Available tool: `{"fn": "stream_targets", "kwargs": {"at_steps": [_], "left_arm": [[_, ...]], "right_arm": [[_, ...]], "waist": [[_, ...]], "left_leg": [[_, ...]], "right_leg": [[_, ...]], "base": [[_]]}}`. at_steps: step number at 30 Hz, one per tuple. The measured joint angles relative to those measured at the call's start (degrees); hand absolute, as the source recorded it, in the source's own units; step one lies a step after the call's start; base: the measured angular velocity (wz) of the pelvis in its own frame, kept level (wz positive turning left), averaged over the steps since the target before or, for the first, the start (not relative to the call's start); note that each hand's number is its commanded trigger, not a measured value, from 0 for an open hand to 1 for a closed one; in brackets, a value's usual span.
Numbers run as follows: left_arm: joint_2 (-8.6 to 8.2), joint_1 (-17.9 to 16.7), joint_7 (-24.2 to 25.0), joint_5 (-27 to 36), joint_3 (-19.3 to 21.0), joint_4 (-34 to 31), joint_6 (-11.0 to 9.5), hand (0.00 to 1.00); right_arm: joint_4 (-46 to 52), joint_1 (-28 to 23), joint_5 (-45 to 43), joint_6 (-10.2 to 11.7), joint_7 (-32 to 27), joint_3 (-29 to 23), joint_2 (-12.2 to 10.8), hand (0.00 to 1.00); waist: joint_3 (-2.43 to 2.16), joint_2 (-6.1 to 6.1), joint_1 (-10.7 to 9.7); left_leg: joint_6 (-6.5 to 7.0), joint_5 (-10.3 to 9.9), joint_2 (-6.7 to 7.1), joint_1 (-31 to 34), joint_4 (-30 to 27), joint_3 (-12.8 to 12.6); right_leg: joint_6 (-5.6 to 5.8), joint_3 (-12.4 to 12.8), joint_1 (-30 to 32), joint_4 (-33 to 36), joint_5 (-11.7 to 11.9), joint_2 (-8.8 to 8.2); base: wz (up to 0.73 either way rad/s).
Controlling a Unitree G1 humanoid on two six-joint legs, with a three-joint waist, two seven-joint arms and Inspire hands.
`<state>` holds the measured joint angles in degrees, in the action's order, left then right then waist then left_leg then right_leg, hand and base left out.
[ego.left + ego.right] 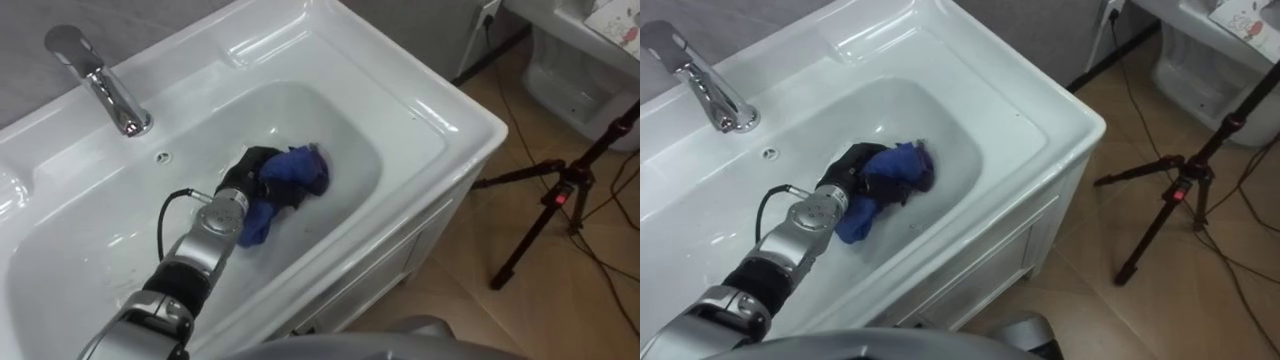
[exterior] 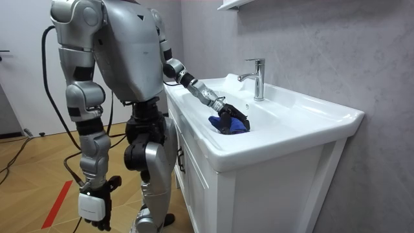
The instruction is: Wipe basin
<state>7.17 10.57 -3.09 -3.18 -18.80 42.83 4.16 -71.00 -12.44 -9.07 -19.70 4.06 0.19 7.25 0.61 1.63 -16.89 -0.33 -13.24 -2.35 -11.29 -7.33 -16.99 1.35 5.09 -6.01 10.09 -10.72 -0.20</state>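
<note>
A white basin [image 1: 430,115] is set in a cabinet, and I stand at its front with my left arm reaching down into the bowl. A crumpled blue cloth [image 1: 298,172] lies on the bowl's bottom. My black left hand [image 1: 245,176] is on the cloth's near side, its fingers curled into the fabric. In the room view the same hand [image 2: 224,114] grips the cloth [image 2: 239,125] in the bowl. My right hand [image 2: 96,206] hangs by my side, away from the basin, fingers relaxed.
A chrome tap [image 1: 100,85] stands on the basin's back rim, left of the cloth. A small overflow hole [image 1: 162,157] sits below it. A black tripod [image 1: 555,195] stands on the wooden floor to the right of the cabinet.
</note>
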Motion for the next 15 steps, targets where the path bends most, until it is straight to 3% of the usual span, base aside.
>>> {"fn": "stream_targets", "kwargs": {"at_steps": [6,12,15], "left_arm": [[-0.02,-0.23,1.62,-2.18,0.29,-0.01,-1.74,1.00],[-0.19,-0.46,2.06,-6.76,0.89,0.48,-1.75,1.00],[-0.01,-1.55,1.98,-9.92,0.96,-0.13,-1.76,1.00]], "right_arm": [[1.09,0.02,-0.49,0.12,1.97,0.28,-0.16,0.00],[0.95,-0.03,-0.89,0.18,2.29,0.28,-0.20,0.00],[1.10,-0.19,-1.38,0.18,1.82,0.67,-0.23,0.00]], "waist": [[-0.09,-0.53,1.39],[-0.29,-0.84,2.58],[-0.68,-0.56,2.78]], "left_leg": [[-0.01,0.00,0.03,0.02,0.17,0.06],[-0.01,0.00,0.03,-0.42,-0.11,0.04],[-0.01,0.00,0.00,-0.44,-0.09,0.18]], "right_leg": [[-0.02,-0.03,0.14,0.51,-0.01,0.01],[-0.13,0.15,-0.11,0.39,-0.11,0.03],[-0.13,-0.06,-0.27,0.45,-0.11,0.03]], "base": [[0.00],[-0.01],[0.02]]}}
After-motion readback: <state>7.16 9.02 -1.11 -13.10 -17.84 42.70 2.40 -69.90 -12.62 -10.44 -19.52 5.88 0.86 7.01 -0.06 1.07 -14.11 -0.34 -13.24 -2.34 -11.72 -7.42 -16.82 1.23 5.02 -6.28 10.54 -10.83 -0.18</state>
